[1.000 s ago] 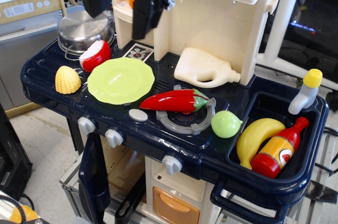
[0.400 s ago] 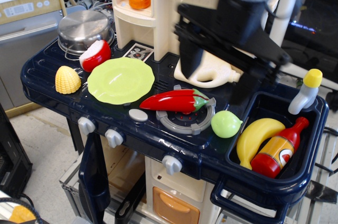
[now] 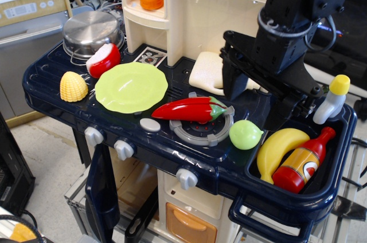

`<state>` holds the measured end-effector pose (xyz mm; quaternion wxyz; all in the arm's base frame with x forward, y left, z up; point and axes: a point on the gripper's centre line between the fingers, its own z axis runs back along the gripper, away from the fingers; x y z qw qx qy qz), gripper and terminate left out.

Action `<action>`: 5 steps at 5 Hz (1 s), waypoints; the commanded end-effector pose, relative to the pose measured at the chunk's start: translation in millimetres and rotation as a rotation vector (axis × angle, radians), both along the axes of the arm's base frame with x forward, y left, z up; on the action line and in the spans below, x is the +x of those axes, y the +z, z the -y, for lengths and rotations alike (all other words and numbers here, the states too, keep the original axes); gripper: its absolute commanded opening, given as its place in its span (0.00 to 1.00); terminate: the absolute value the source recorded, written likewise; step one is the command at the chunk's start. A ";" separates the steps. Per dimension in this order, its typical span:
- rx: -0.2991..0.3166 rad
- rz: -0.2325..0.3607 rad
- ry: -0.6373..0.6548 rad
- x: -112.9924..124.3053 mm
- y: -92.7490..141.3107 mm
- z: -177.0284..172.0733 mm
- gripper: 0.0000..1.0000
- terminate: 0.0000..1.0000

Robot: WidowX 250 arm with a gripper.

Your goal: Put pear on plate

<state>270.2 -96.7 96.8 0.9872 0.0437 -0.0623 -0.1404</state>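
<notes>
The light-green pear (image 3: pixel 245 134) lies on the dark blue toy stove top, right of the burner (image 3: pixel 200 129) and next to the sink's edge. The lime-green scalloped plate (image 3: pixel 131 86) lies flat on the left of the counter, with nothing on it. My black gripper (image 3: pixel 256 102) hangs open and empty just above and behind the pear, with one finger (image 3: pixel 232 85) to the left and the other (image 3: pixel 281 116) to the right. It does not touch the pear.
A red chili pepper (image 3: pixel 192 109) lies between plate and pear. Yellow corn (image 3: pixel 73 86), a red-white fruit slice (image 3: pixel 104 59) and a steel pot (image 3: pixel 92 30) sit left. A cream jug (image 3: pixel 207 73) is behind the gripper. The sink holds a banana (image 3: pixel 280 145) and a ketchup bottle (image 3: pixel 304 164), with a yellow-topped grey faucet at its edge.
The arm has swung from the upper left across to the right and come down over the pear. The objects on the counter have not moved.
</notes>
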 end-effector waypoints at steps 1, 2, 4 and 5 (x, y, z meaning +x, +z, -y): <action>-0.064 0.190 -0.028 16.1 -28.9 -3.0 1.00 0.00; -0.085 0.218 -0.047 23.5 -42.0 -2.6 1.00 0.00; -0.099 0.250 -0.043 29.0 -58.5 -1.5 1.00 0.00; -0.150 0.294 0.024 31.2 -73.2 -3.0 1.00 0.00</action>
